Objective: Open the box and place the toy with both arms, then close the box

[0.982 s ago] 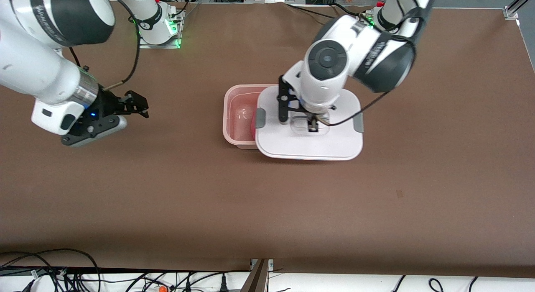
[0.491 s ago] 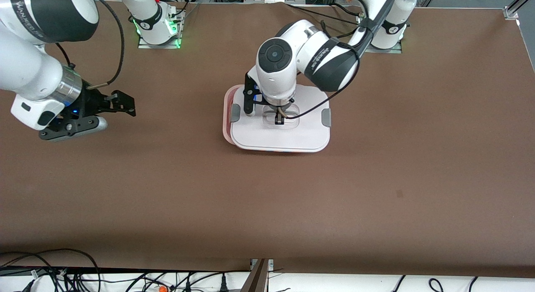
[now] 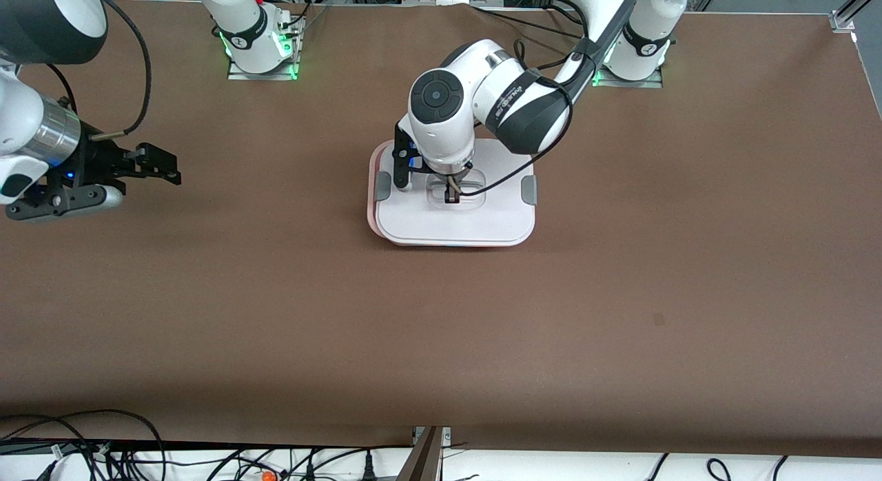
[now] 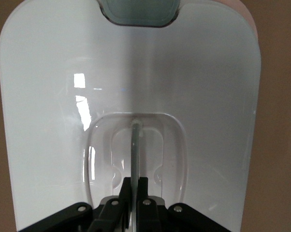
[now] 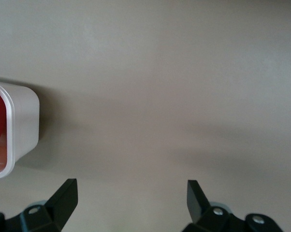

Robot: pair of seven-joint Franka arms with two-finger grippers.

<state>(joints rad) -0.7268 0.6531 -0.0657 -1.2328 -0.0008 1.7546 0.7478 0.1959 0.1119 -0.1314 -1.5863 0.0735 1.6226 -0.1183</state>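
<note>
Fingers of the left gripper [image 3: 451, 197] are clamped on the clear recessed handle [image 4: 134, 145] of the white plastic lid [image 3: 455, 222], which is held over the translucent pink rounded-rectangular box [image 3: 373, 222] mid-worktop. Right gripper [image 3: 167, 169] moves away over bare brown worktop [image 3: 275, 315] toward the right arm's end, fingers [image 5: 63, 195] spread wide, holding nothing.

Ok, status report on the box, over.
Left gripper shut on lid handle. Right gripper open over bare table, moving away. Lid held over box. Nothing in the way.
</note>
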